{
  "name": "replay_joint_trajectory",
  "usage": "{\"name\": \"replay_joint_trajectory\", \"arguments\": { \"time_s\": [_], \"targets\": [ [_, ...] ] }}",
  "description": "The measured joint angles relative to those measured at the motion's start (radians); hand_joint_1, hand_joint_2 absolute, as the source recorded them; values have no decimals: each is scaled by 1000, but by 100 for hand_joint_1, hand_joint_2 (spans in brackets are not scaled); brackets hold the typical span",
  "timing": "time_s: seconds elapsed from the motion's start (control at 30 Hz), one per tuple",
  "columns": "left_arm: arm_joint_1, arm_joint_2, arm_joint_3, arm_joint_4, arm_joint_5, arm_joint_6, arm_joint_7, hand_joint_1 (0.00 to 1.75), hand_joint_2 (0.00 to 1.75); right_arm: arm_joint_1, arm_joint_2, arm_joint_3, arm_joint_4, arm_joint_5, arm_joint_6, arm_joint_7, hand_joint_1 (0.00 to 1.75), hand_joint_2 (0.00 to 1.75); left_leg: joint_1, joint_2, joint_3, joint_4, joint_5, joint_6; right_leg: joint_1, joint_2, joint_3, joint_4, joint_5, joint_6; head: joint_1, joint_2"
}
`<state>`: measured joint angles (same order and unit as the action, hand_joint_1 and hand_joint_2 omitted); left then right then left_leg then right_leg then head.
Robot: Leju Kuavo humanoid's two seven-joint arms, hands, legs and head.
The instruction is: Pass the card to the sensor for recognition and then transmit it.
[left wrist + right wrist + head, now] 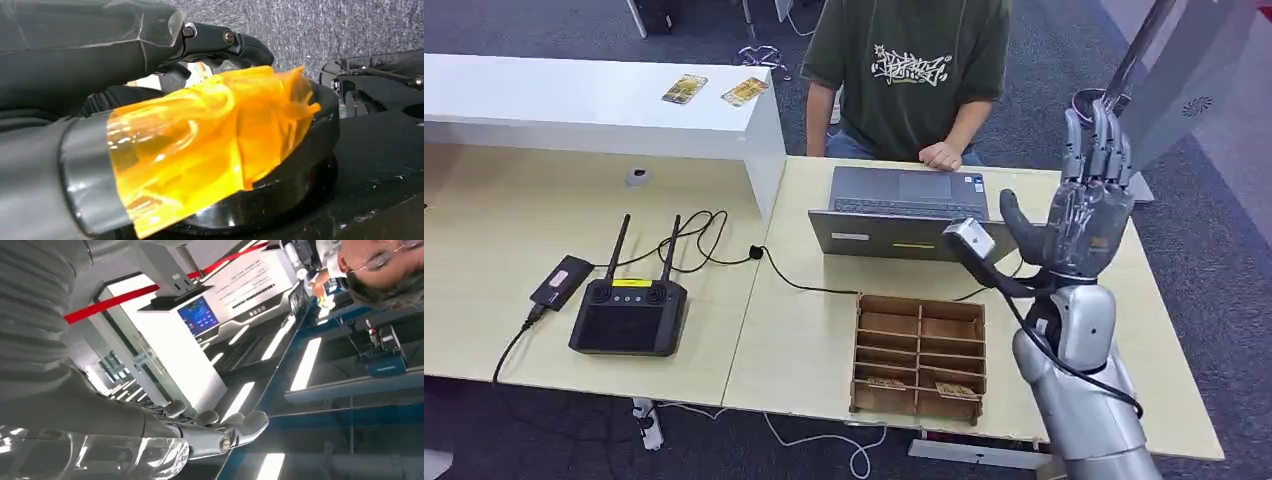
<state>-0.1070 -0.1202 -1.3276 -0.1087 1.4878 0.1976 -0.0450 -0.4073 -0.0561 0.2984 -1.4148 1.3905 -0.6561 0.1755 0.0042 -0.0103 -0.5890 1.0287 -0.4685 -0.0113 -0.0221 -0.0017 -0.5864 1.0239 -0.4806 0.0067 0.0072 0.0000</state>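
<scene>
Fingers (220, 42) of the left hand (200, 100): dark, nearly straight, beside a thick black cylinder, which is wrapped in orange film. Can't tell if they're closed on anything. Fingers (1104, 150) of the right hand (1086, 215): straight, side by side, pointing up, thumb out to the side, nothing in them. The right wrist view shows the same, fingers in a row and empty.

Head view, left to right:
- Small black device (561, 281) on the wooden table (804, 340), with a cable running off the near edge.
- Just beside it, black controller (629, 315) with two antennas up.
- Small grey round object (636, 176) further back, near the white shelf (574, 110).
- Two cards on the shelf's right end: left card (684, 89) and right card (745, 91), lying flat and apart.
- Black cable (724, 250) looping from the controller area toward the laptop (904, 210).
- Laptop is open, with the person (909, 70) seated behind it and the person's hand (941, 155) at the table's far edge.
- Wooden divider box (919, 355) at the near edge, in front of the laptop. Two more cards sit in its nearest row: box card left (886, 383) and box card right (957, 390).
- Right hand is raised over the table's right end, right of the laptop and well apart from every card.
</scene>
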Motion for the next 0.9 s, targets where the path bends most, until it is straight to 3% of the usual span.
{"name": "replay_joint_trajectory", "arguments": {
  "time_s": [0.9],
  "targets": [
    [9,-10,43,0,5,11,-35,0,0,300,-11,-37,-221,7,-36,-28,0,175,0,0,0,0,-1,0,0,0,0,0,0,0,0,0]
  ]
}}
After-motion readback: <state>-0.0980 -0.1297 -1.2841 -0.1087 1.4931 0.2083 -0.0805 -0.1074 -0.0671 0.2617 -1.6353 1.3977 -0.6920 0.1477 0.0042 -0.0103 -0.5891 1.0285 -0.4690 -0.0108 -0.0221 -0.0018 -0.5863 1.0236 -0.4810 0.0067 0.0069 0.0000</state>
